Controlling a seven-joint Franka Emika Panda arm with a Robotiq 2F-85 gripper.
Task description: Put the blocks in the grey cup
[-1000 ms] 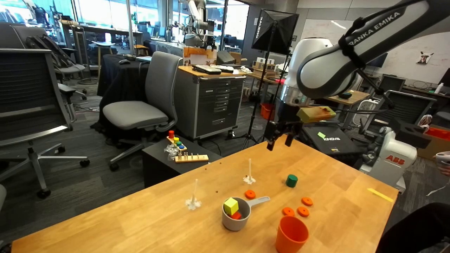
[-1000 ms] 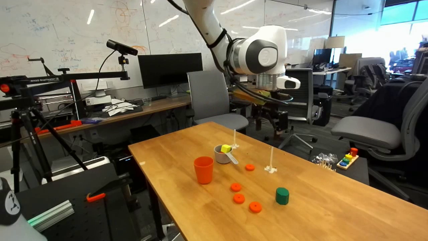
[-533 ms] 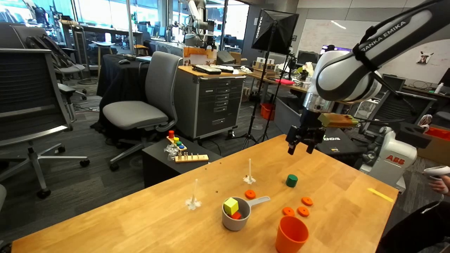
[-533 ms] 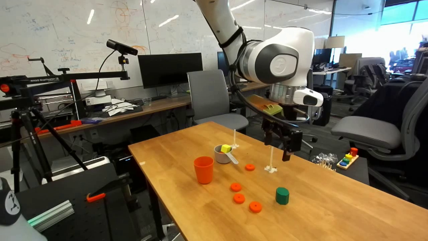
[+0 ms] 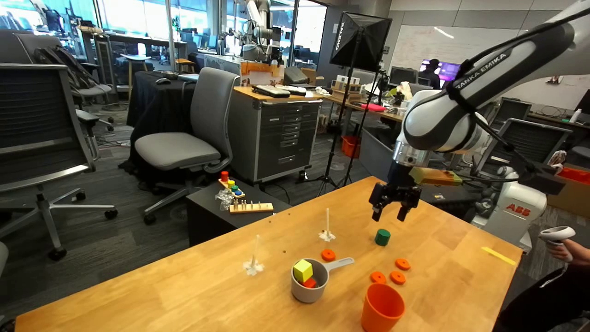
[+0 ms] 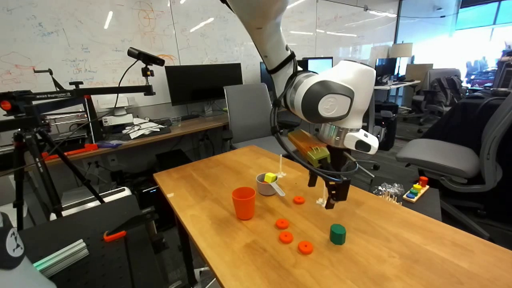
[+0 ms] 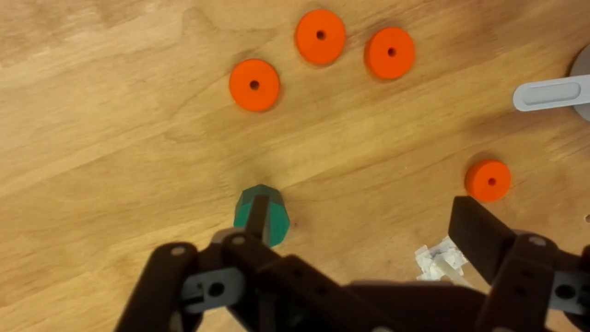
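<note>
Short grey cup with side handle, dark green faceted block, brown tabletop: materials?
Short grey cup: likely plastic, matte; even colour, moulded recess in its handle.
Dark green faceted block: painted wood or plastic, can't tell; matte, uniform colour, no visible grain.
Brown tabletop: wood or laminate, satin-looking; grain streaks.

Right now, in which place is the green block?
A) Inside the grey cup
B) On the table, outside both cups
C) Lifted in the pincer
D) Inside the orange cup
B: in both exterior views the green block stands on the wooden table, apart from the grey cup and the orange cup, and the open pincer holds nothing.
</note>
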